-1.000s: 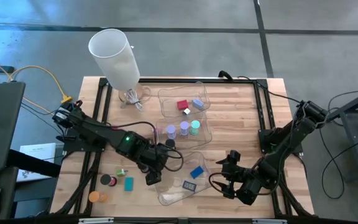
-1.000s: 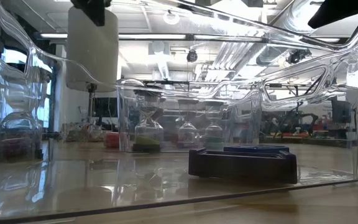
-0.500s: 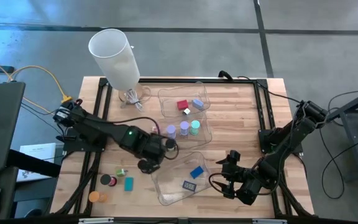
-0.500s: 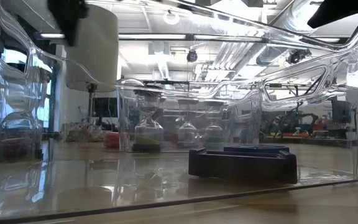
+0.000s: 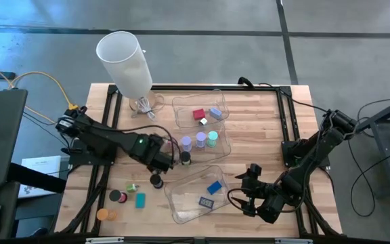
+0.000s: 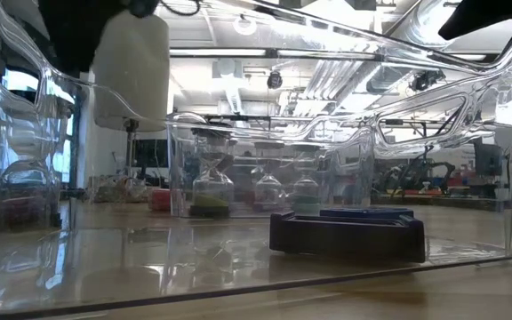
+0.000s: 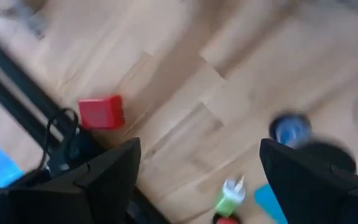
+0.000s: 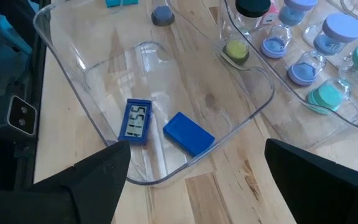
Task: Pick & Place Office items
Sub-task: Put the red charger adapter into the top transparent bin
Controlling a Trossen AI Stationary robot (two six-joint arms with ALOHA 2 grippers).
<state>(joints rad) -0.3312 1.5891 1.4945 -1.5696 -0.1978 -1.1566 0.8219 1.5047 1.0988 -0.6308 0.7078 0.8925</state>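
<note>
Office items lie on the wooden table's near left: a black cylinder (image 5: 117, 196), a teal rectangle (image 5: 139, 200), an orange cylinder (image 5: 103, 214), a small green piece (image 5: 133, 186) and a black-topped cylinder (image 5: 156, 181), blue at its lower end. My left gripper (image 5: 162, 163) hangs open above the table just beyond that cylinder, pointing almost straight down; its wrist view shows the open left gripper (image 7: 199, 149) with a red block (image 7: 101, 112) and the black-topped cylinder (image 7: 289, 129) below. My right gripper (image 5: 249, 184) waits open by the near tray's right side, facing a blue block (image 8: 188, 132) and a flat dark rectangle (image 8: 137, 120).
Three clear trays stand in a row: the near tray (image 5: 181, 210), the middle tray (image 5: 223, 146) with lilac, teal and black cylinders, and the far tray (image 5: 181, 105) with a red and a lilac block. A big white cylinder (image 5: 124, 61) stands far left. Black rails (image 5: 110, 115) frame the table.
My left gripper has gone from the near tray's left corner toward the table's far edge and a little left, staying open. Its wrist has rolled and tipped further down. The black-topped cylinder now shows uncovered on the table.
</note>
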